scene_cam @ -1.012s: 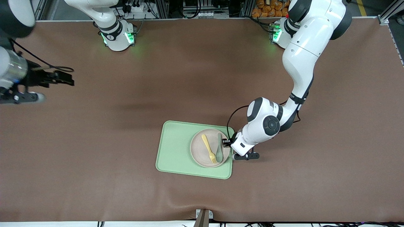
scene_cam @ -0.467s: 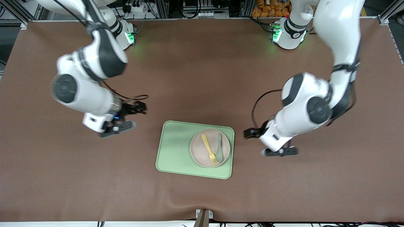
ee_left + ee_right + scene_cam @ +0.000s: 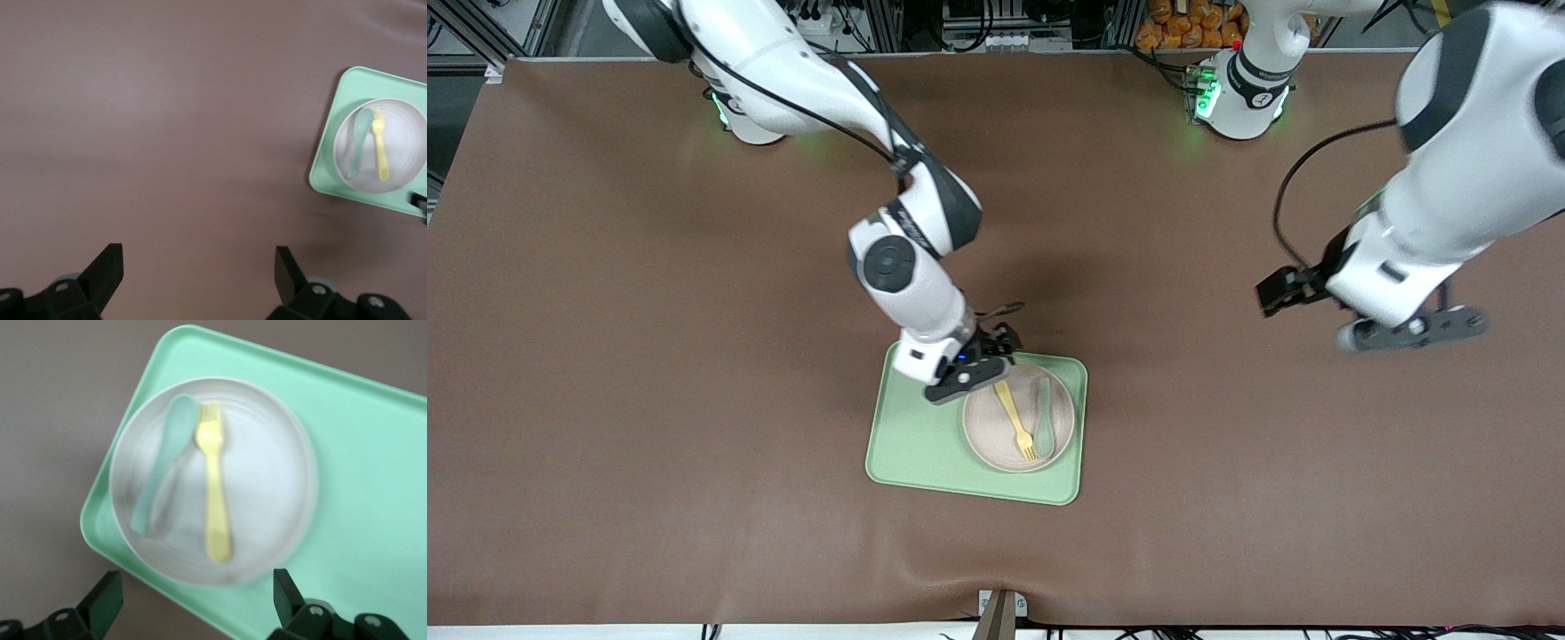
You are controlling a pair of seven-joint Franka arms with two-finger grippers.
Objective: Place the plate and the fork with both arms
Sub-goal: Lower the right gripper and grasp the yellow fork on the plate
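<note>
The pale plate [image 3: 987, 427] lies on the light-green tray [image 3: 916, 436], toward the tray's left-arm end. On the plate the yellow fork [image 3: 1014, 420] rests beside a grey-green spoon [image 3: 1042, 416]. My right gripper [image 3: 1000, 342] hangs open over the tray's edge farthest from the front camera, just off the plate's rim. In the right wrist view the gripper [image 3: 197, 597] holds nothing, and below it are the plate [image 3: 267, 487] and fork [image 3: 213, 500]. My left gripper [image 3: 1276, 292] is open and empty over bare table toward the left arm's end [image 3: 198, 267]. From there the tray [image 3: 327, 167] shows some way off.
A brown mat [image 3: 694, 444] covers the whole table. The tray's half toward the right arm's end holds nothing. The left arm's elbow [image 3: 1476, 116] hangs high over its end of the table.
The left gripper opened at the plate's rim, then rose and drew away toward its own end. The right arm swept in from its end to the tray. Plate, fork and spoon stayed put.
</note>
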